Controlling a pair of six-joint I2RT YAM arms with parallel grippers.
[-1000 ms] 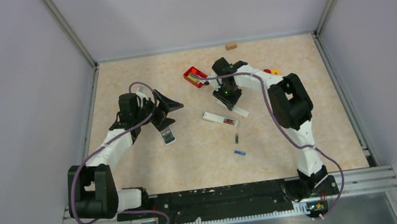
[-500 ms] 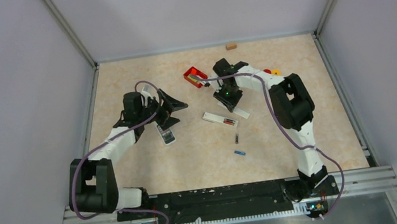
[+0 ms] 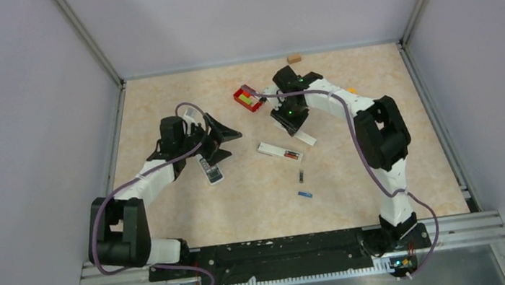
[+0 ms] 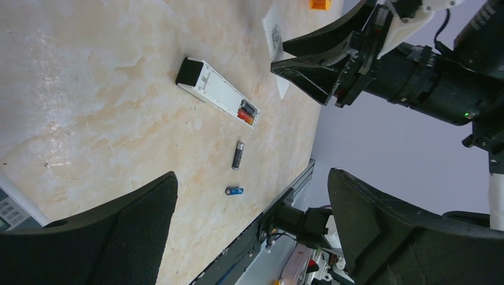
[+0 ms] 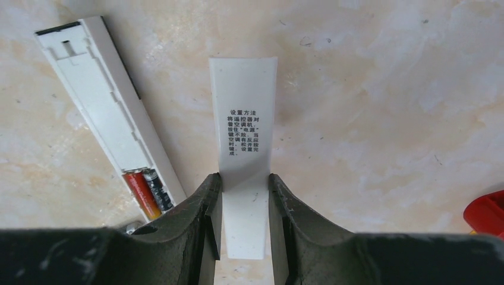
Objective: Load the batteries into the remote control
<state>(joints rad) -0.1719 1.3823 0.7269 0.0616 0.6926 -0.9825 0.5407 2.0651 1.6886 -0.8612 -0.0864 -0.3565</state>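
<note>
Two batteries (image 5: 142, 195) lie in the remote (image 5: 101, 113) beside the right gripper (image 5: 243, 179) — clamped on the white cover (image 5: 243, 119).

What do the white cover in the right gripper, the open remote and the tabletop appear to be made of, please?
The white cover looks like thin matte plastic: evenly white, gently curved, with printed text. The open remote seems to be moulded white plastic, judging by its crisp slots and edges. The tabletop is smooth, beige and marbled with a faint sheen; laminate or stone, I cannot tell which.
</note>
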